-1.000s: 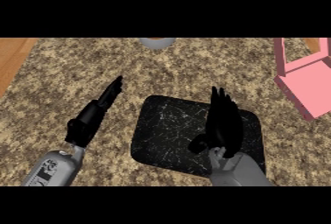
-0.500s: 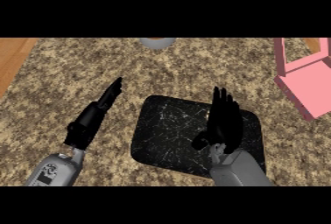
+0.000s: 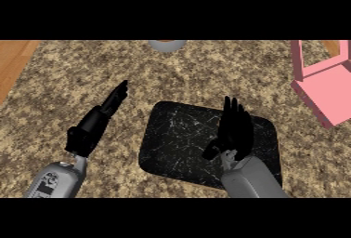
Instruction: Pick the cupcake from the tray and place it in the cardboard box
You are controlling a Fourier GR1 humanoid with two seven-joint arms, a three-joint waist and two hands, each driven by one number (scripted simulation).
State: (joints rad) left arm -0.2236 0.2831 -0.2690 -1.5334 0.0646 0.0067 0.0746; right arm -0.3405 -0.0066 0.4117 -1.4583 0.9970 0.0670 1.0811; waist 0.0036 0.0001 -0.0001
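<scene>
cupcake first: you won't find it in the head view, because the right hand (image 3: 233,130) covers the middle-right of the tray (image 3: 178,144) and whatever sits under it is hidden. i cannot tell whether the cupcake is beneath that hand.

head view: you're looking steeply down on a speckled granite counter (image 3: 171,74). the black, marbled tray with rounded corners lies on it, a little right of centre and turned slightly askew. your right forearm (image 3: 250,179) comes in from the lower edge and the right hand sits over the tray's right half, fingers straight and pointing away from you, thumb out to the left; it is released and grasps nothing you can see.

your left hand (image 3: 103,116) is on the left, over bare counter, just beside the tray's left edge but apart from it. its fingers are straight and held together, pointing up and to the right, released and holding nothing. the grey left forearm (image 3: 58,179) runs down to the lower left corner.

the pink box (image 3: 326,90) sits at the right edge, well apart from the tray, partly cut off by the frame. a grey round object (image 3: 166,44) peeks in at the top edge, too cropped to name. a strip of wood (image 3: 14,60) shows at the upper left.
</scene>
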